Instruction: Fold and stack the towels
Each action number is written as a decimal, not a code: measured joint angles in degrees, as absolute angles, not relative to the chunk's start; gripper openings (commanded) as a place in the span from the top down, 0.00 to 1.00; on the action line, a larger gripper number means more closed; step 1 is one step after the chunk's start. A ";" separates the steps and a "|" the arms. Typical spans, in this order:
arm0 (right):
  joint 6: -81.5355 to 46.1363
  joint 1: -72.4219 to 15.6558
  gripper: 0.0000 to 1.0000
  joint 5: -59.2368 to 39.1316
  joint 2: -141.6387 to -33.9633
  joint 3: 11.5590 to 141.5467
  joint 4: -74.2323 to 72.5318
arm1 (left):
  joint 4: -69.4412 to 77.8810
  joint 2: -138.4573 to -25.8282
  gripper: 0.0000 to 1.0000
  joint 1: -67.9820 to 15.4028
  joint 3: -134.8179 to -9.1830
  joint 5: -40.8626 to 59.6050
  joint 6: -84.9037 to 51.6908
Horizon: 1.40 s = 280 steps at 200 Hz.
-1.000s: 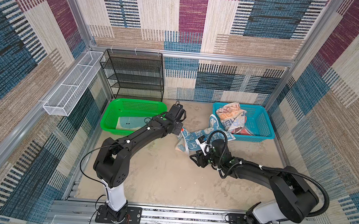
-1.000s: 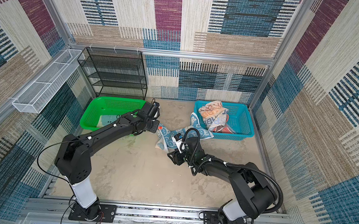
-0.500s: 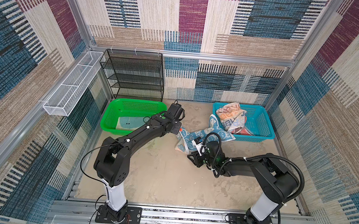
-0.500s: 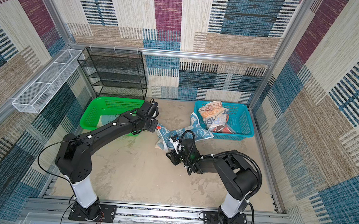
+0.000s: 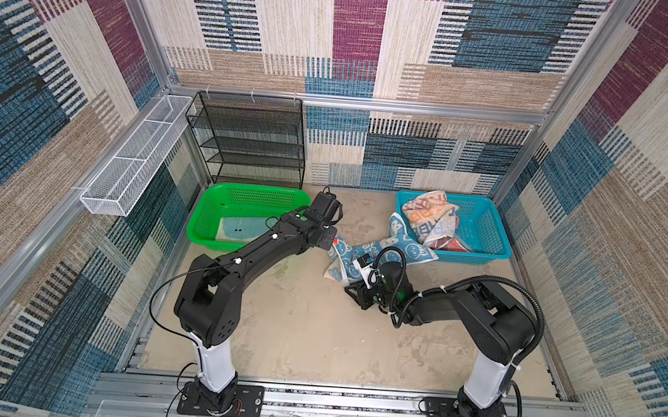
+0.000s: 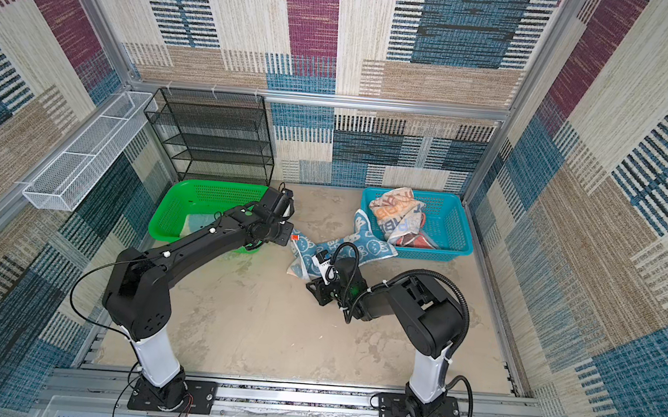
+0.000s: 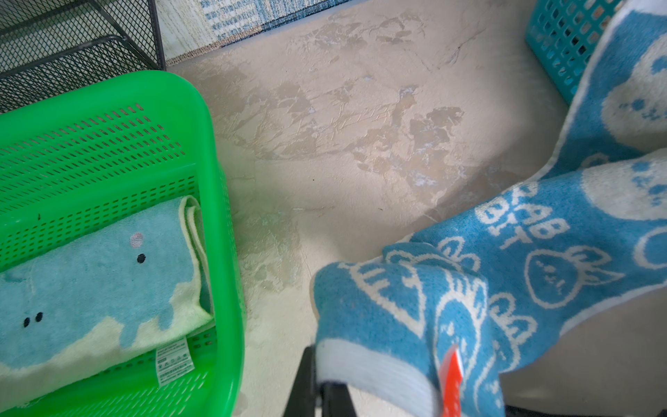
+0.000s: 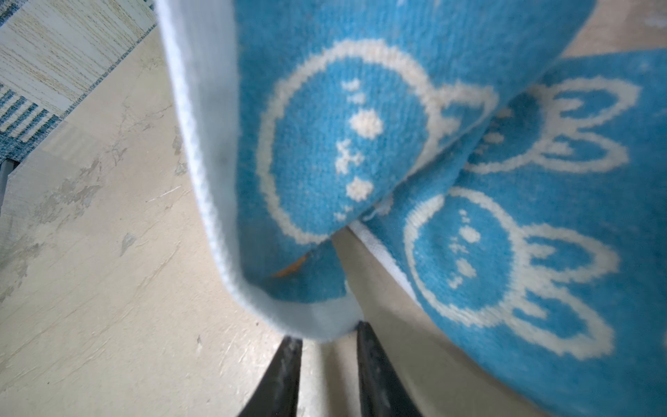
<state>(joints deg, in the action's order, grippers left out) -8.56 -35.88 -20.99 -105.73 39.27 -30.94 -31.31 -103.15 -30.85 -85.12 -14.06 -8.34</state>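
Observation:
The blue rabbit towel [image 5: 413,252] [image 6: 370,248] trails from the blue basket's front across the floor. My left gripper [image 5: 332,240] [image 7: 325,391] is shut on its white-hemmed corner [image 7: 375,368], next to an orange tag. My right gripper [image 5: 346,289] [image 8: 326,346] is low at the towel's near corner [image 8: 314,321]. Its jaws stand narrowly open, with that folded corner at the fingertips. A pale aqua-and-cream towel [image 7: 90,281] [image 5: 238,227] lies folded in the green basket. A whitish lettered towel [image 5: 427,218] is heaped over a coral one [image 5: 450,243] in the blue basket.
The green basket [image 5: 250,188] sits at back left and the blue basket [image 5: 484,232] at back right. Against the rear wall stands a black mesh shelf [image 5: 247,138]. A white wire basket [image 5: 132,165] hangs on the left wall. Bare beige floor [image 5: 312,332] lies in front.
The right gripper's jaws have narrowed round the towel's near corner, and the right arm's elbow has drawn back and up. The left gripper still holds its corner, barely moved.

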 measured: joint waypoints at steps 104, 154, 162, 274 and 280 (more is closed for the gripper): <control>-8.43 -35.90 0.58 -18.85 -106.06 39.97 -31.88 | -31.05 -103.15 1.00 -30.39 -84.51 -13.10 -8.34; -7.62 -35.97 0.70 -20.58 -108.20 41.76 -32.08 | -31.00 -103.37 1.00 -30.26 -84.51 -13.08 -8.36; -7.62 -35.99 0.73 -20.75 -108.57 41.98 -32.08 | -31.00 -103.46 1.00 -30.22 -84.51 -13.06 -8.36; -8.05 -36.03 1.00 -9.80 -95.53 42.78 -22.26 | -31.03 -100.51 1.00 -29.63 -84.36 -11.64 -8.34; -8.05 -36.03 1.00 -8.03 -93.69 43.33 -20.38 | -31.05 -99.61 1.00 -29.63 -84.29 -11.64 -8.34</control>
<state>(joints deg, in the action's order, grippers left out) -8.05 -36.03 -8.03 -93.69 43.33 -20.38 -31.05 -99.61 -29.63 -84.29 -11.64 -8.34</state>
